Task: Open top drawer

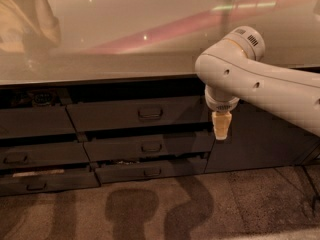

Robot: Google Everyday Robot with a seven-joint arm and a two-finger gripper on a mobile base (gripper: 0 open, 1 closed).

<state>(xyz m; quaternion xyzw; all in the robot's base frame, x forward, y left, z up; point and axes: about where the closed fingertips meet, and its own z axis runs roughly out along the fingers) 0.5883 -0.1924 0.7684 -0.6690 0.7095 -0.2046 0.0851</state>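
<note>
The top drawer (115, 115) is the widest dark grey front under the counter, with a small horizontal bar handle (150, 113) at its middle. A dark gap runs above its top edge, and its inside does not show. My gripper (221, 126) hangs pointing down from the white arm (260, 81), just beyond the drawer's right end. It is level with the drawer's lower edge, well to the right of the handle, and holds nothing that I can see.
Two narrower drawers (150, 147) (150, 171) sit below the top one, with another drawer column (30, 156) to the left. A glossy grey counter (125, 29) overhangs them. A plain dark cabinet front (260, 144) is at the right, and grey carpet (150, 209) lies below.
</note>
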